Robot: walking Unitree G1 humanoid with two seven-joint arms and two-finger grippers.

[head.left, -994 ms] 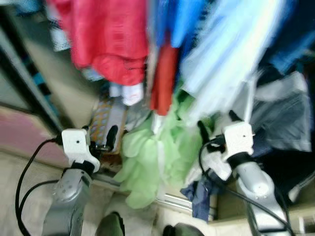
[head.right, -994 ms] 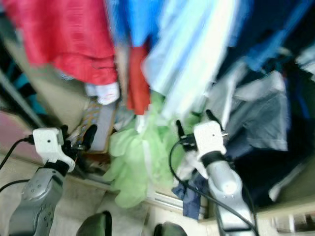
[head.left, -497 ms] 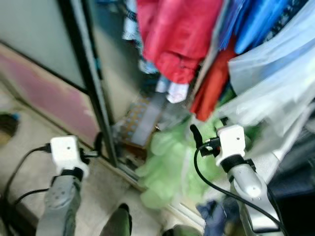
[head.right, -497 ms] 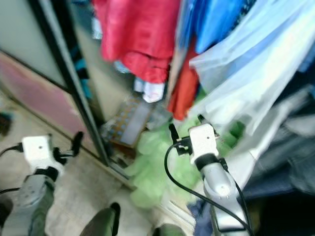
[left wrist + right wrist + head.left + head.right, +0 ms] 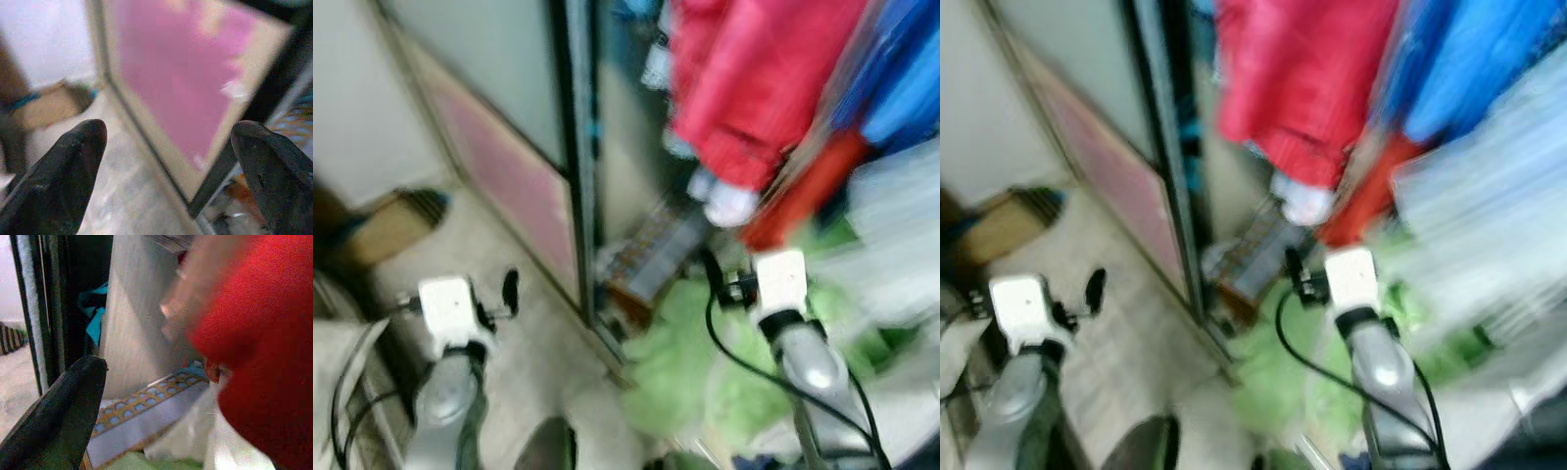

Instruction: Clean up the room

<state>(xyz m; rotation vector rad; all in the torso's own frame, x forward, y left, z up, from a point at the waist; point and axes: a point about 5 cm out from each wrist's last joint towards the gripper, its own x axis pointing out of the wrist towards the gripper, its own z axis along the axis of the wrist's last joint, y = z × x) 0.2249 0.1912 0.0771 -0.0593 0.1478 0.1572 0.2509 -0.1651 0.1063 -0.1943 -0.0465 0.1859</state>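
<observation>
The head views are blurred. Clothes hang in an open wardrobe: a red garment (image 5: 754,88) and blue ones (image 5: 1469,59). A pale green cloth (image 5: 695,362) lies heaped at the wardrobe's foot, beside a flat patterned box (image 5: 651,259). My right gripper (image 5: 729,269) is held up in front of the box and green cloth, touching neither; one black finger (image 5: 68,416) shows beside the red garment. My left gripper (image 5: 168,129) hovers over the pale floor outside the wardrobe, open and holding nothing.
A dark sliding-door frame (image 5: 578,166) with a pink lower panel (image 5: 186,83) stands between the two grippers. A brown striped object (image 5: 391,220) lies on the floor at far left. Pale floor (image 5: 538,362) stretches in front of the door.
The whole picture has shifted right, so the camera has swung left. More of the door, pink panel and floor has come into view. Both arms have moved, the grippers now a little lower.
</observation>
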